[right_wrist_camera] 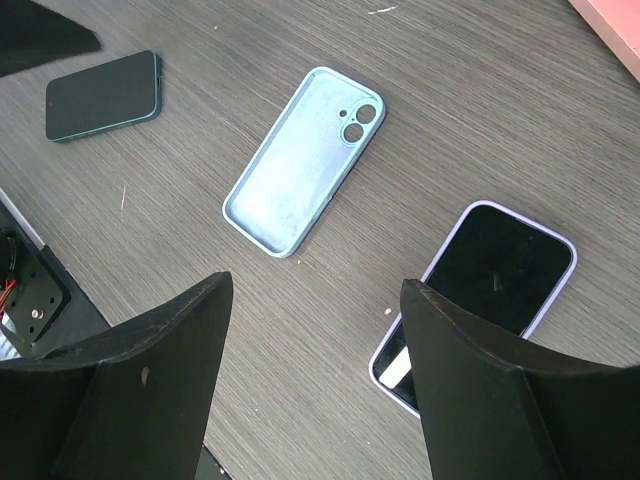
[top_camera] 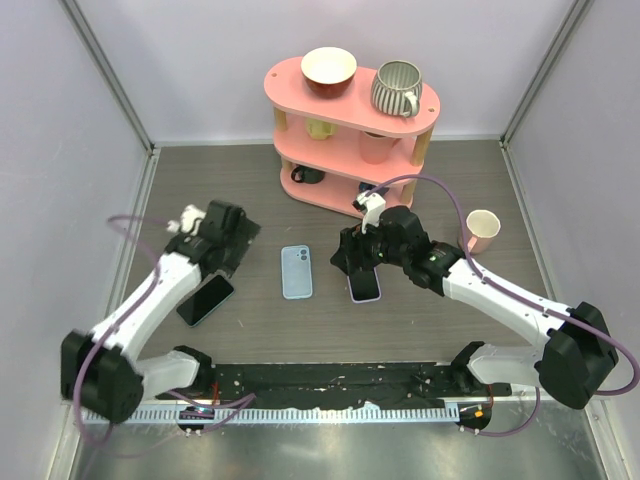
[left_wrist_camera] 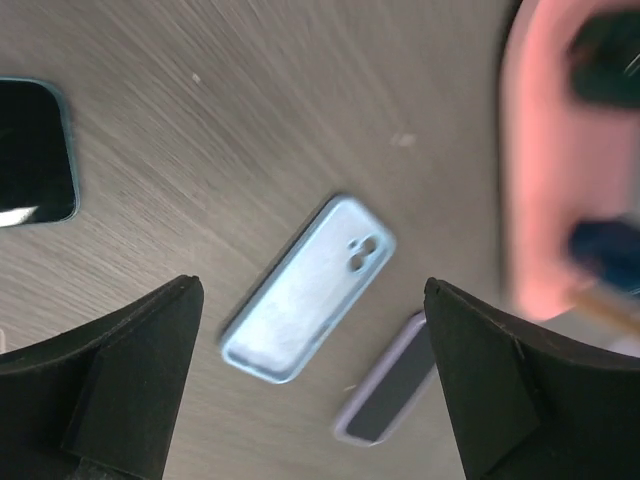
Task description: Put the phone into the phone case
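Phone case [top_camera: 297, 272], light blue, lies flat on the tabletop [top_camera: 450, 180], open side up, mid-scene between the two arms. Dark phone [top_camera: 205, 299] lies screen up to its left, well apart from it. Lavender phone [top_camera: 364, 285] lies to the case's right, screen up, under the right gripper [right_wrist_camera: 315, 290]. Left gripper [left_wrist_camera: 311, 287] hangs above the tabletop, jaws spread wide, nothing in them. Right jaws also released, grasping nothing. Pink shelf [top_camera: 350, 95] with cups stands at the back.
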`<act>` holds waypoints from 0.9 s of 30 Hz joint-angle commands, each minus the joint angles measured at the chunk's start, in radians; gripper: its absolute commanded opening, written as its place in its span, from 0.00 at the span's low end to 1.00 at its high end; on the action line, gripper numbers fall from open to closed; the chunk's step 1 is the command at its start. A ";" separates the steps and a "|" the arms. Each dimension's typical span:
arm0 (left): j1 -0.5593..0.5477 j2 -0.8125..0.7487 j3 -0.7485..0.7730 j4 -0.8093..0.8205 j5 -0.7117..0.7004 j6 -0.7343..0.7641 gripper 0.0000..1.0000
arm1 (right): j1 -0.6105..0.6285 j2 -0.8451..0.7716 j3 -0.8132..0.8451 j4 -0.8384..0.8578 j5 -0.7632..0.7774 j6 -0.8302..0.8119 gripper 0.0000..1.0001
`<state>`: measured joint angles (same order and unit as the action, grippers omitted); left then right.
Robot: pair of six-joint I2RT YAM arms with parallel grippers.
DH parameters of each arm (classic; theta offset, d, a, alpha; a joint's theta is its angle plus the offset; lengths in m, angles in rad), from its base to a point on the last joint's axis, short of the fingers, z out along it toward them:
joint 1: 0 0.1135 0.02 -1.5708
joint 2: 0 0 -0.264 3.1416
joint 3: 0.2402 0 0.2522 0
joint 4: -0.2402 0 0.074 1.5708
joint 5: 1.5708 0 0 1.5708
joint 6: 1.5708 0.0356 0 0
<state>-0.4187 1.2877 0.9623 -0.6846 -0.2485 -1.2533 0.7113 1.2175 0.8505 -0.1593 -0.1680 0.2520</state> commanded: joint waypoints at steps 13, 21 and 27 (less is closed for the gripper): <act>0.365 -0.338 -0.347 -0.297 -0.090 -0.882 1.00 | -0.003 0.007 0.005 0.029 0.015 -0.016 0.74; 0.420 -0.248 -0.358 -0.351 -0.074 -0.957 1.00 | -0.004 0.011 0.012 0.026 0.005 -0.013 0.74; 0.485 -0.223 -0.384 -0.276 -0.135 -0.974 1.00 | -0.004 -0.015 -0.002 0.020 0.005 -0.014 0.74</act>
<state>0.0364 1.0668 0.5930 -0.9775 -0.3382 -1.9797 0.7094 1.2327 0.8429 -0.1596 -0.1600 0.2451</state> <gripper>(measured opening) 0.996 0.738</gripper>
